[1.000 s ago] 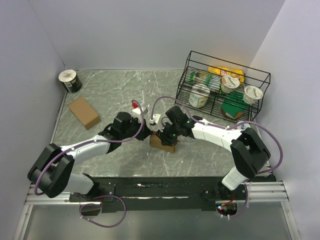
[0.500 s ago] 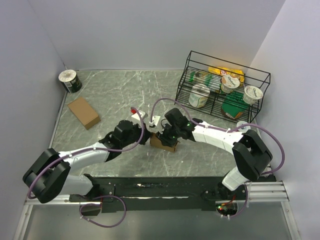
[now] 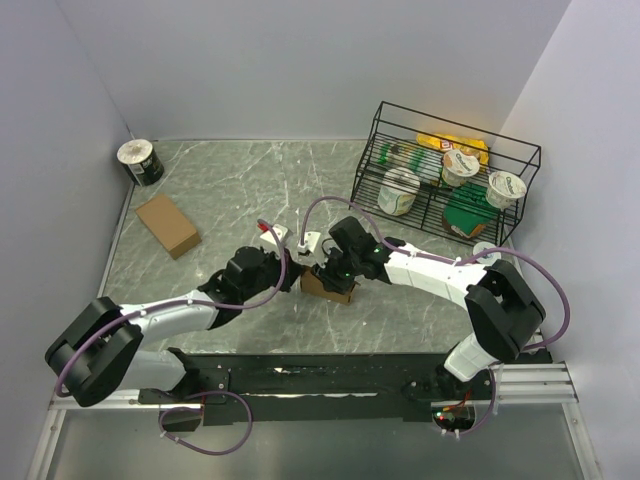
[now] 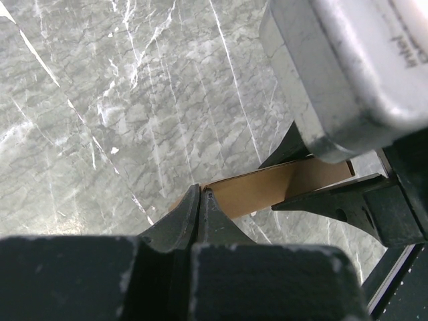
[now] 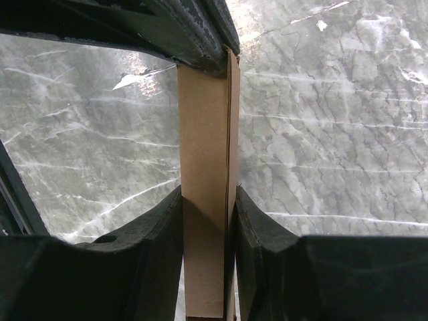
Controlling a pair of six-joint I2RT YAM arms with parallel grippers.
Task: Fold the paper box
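On the far left of the marbled table [image 3: 240, 175] stands a dark can [image 3: 140, 161], with a closed brown cardboard box [image 3: 167, 225] lying nearer. The top view hides the left gripper [image 4: 200, 195] under its wrist. Its own camera shows the fingers pressed together with nothing between them, their tips at the left end of the paper box [image 3: 328, 284]; whether they touch it I cannot tell. The paper box sits mid-table, its long axis running roughly left to right, the right end slightly nearer. Both wrist cameras show the right gripper [image 5: 206, 200] pinching the box across its thin width, one finger on each face. At the far right, a black wire basket [image 3: 457, 127] holds three yogurt cups [image 3: 459, 166], a yellow packet [image 3: 452, 144] and a green packet [image 3: 466, 212].
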